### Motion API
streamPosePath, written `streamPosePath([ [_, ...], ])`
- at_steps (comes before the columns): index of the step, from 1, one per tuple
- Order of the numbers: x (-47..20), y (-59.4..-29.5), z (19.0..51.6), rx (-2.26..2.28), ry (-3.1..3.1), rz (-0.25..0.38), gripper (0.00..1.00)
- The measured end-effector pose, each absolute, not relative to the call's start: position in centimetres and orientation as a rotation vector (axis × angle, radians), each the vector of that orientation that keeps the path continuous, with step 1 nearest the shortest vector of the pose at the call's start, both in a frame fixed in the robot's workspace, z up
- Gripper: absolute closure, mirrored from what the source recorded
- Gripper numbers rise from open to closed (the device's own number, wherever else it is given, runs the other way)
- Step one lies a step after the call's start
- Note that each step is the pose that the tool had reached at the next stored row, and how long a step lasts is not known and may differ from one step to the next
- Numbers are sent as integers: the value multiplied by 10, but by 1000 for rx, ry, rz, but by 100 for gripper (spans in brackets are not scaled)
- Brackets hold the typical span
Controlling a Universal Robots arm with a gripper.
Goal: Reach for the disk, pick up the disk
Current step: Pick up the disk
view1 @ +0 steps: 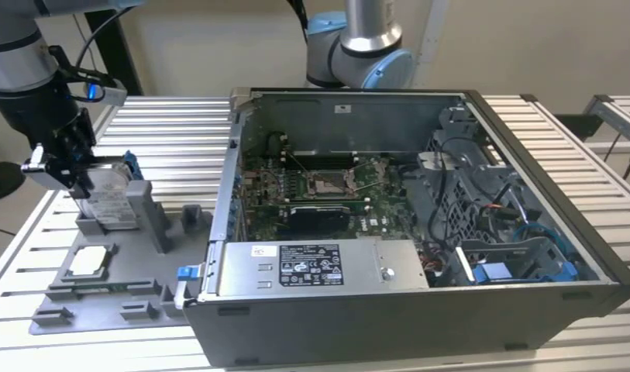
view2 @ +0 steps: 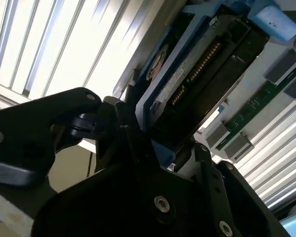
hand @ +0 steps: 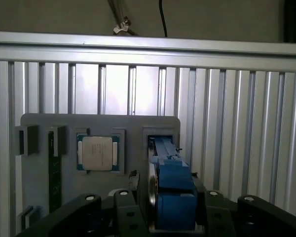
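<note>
One step looks basically done imo: the reach. Tool (view1: 75,180) is right down over the disk (view1: 110,203), astride its top edge. In the first wrist view the blue carrier (hand: 170,197) sits sandwiched in the tool. Can't tell if it's actually clamped or a hair loose tho.

Disk stands upright and looks seated in a slot of the grey fixture tray (view1: 139,267). In the exterior view that's approx 9 o'clock from the open PC case (view1: 397,333), w/ the CPU chip (view1: 91,262) flat at 6 o'clock from the disk.

So the pick-up is the open part. I'd guess it calls for a firm squeeze on the carrier sides + a straight pull, no tilt, bc the slot hugs it.

Desk (view1: 180,132) is ribbed aluminium slats. Room: plain beige wall (view1: 211,46), arm's base joint (view1: 361,54) at 12 o'clock behind the case.
</note>
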State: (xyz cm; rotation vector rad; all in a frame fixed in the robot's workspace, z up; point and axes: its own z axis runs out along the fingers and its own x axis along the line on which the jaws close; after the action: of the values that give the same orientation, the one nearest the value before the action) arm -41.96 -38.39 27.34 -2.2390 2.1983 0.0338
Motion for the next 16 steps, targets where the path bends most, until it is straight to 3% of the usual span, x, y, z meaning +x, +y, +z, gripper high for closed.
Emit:
streamPosePath([
  [16,-420,-384,273,-2240,2199,32,100],
])
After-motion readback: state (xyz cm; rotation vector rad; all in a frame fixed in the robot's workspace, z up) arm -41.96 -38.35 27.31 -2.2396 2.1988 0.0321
